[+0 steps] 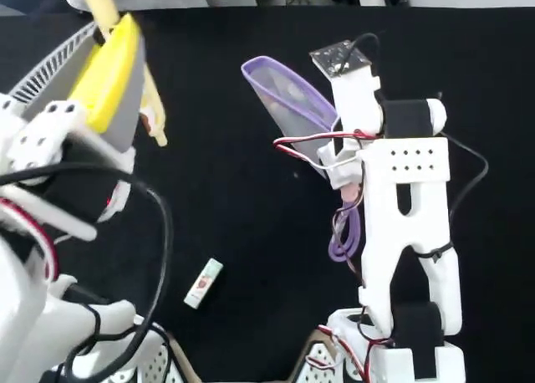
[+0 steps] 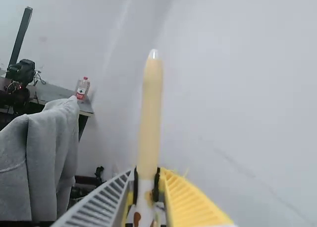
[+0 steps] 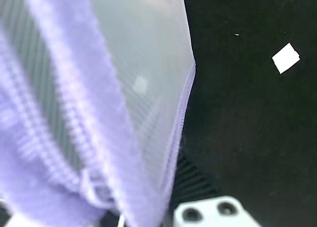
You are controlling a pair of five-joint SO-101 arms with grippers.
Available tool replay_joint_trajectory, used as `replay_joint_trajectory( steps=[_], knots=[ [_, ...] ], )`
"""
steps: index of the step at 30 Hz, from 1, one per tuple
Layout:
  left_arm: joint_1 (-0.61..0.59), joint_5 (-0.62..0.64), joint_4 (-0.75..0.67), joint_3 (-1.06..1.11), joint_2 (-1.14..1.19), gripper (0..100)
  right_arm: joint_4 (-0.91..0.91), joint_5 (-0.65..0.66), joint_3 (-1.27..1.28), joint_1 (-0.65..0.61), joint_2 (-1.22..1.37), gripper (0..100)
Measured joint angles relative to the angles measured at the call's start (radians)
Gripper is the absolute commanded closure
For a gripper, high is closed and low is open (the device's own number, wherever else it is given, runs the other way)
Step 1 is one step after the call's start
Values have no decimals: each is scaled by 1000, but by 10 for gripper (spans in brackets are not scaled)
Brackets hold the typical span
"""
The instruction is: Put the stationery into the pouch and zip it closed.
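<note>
The black table [image 1: 251,107] lies under both of my arms. In the high view my left arm [image 1: 50,232] is at nine o'clock from the table's middle, and my right arm [image 1: 410,216] stands at four o'clock.

A grey garment [image 2: 34,157] hangs in the room beyond my left wrist.

The purple mesh pouch [image 1: 288,99] is at about one o'clock from the table's middle and is held up off the cloth. Its open mouth points toward eleven o'clock. My right pincer [image 1: 333,161] is closed on the pouch's lower end, and its zip [image 3: 74,138] runs right past my right wrist. A purple cord [image 1: 344,232] hangs in a loop from that end at six o'clock of the pincer, beside the right arm.

My left pincer [image 2: 147,187] is raised at ten o'clock of the table, well apart from the pouch. It is nearly closed, and its yellow jaw and its ribbed grey jaw pinch a pale yellow pen [image 2: 150,118]. The pen sticks out past the tips toward the wall, with its rounded end farthest from me.

A white tube [image 1: 203,283] with a green end lies loose on the table at seven o'clock. It touches neither pincer.

A small bottle [image 2: 82,88] stands on a shelf behind the garment.

A white scrap [image 3: 286,57] lies on the cloth beyond the pouch.
</note>
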Motion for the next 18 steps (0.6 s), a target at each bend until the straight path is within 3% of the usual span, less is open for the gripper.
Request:
replay_joint_trajectory(
  steps=[13, 18],
  knots=[
    [0, 9, -3, 477, -299, 971, 0, 0, 0, 0, 0, 987],
    [-9, 9, -152, 770, -388, 971, 0, 0, 0, 0, 0, 987]
  ],
)
